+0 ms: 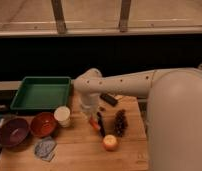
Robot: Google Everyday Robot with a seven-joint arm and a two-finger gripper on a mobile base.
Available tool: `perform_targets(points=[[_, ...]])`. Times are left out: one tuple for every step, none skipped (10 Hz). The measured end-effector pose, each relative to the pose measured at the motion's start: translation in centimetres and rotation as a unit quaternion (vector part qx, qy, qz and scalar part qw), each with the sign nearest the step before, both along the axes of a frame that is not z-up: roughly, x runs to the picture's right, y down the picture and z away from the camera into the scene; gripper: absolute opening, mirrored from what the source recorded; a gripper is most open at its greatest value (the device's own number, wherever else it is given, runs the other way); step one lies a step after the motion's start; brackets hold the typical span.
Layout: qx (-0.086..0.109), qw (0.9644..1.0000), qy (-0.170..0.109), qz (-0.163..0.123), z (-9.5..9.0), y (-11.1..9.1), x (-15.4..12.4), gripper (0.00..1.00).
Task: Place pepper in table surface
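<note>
Arm's gripper (89,114) hangs low beside the cup (62,116), pinched shut on what looks like the pepper (87,108); should lower onto bare table (74,152); release gently, clear of the black stick (96,125).

no text, label, brand, number or sign can be read anywhere, neither on the white arm (129,82), nor the green tray (41,92), nor the white cup (62,116). the jaws hang closed at the arm's end, low over the worktop (74,150), just beside the cup, and show no legible marking.
</note>
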State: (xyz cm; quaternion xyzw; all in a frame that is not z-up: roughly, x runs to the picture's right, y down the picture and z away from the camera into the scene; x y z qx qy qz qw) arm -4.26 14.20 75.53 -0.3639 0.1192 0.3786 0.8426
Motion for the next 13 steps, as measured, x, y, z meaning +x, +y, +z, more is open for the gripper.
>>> perform_targets(points=[[0.025, 0.9995, 0.004, 0.018, -1.3, -2.1, 1.2, 0.0], [0.038, 0.9989, 0.004, 0.028, -2.0, -3.2, 1.5, 0.0], [0.043, 0.9986, 0.004, 0.032, -2.5, -3.9, 1.6, 0.0], [0.045, 0.9984, 0.003, 0.036, -2.7, -4.2, 1.5, 0.0], [0.044, 0.9983, 0.0, 0.037, -2.5, -4.2, 1.4, 0.0], [0.042, 0.9984, -0.003, 0.038, -2.0, -3.8, 1.2, 0.0], [0.037, 0.9986, -0.007, 0.037, -1.2, -3.1, 0.9, 0.0], [0.026, 0.999, -0.013, 0.034, 0.0, -1.8, 0.3, 0.0], [0.016, 0.9992, -0.019, 0.031, 1.1, -0.6, -0.4, 0.0], [-0.001, 0.9992, -0.028, 0.028, 2.4, 0.9, -1.2, 0.0], [-0.015, 0.999, -0.034, 0.025, 3.2, 1.9, -1.8, 0.0], [-0.027, 0.9986, -0.039, 0.021, 3.6, 2.6, -2.5, 0.0], [-0.043, 0.9978, -0.047, 0.016, 4.3, 3.6, -3.5, 0.0]])
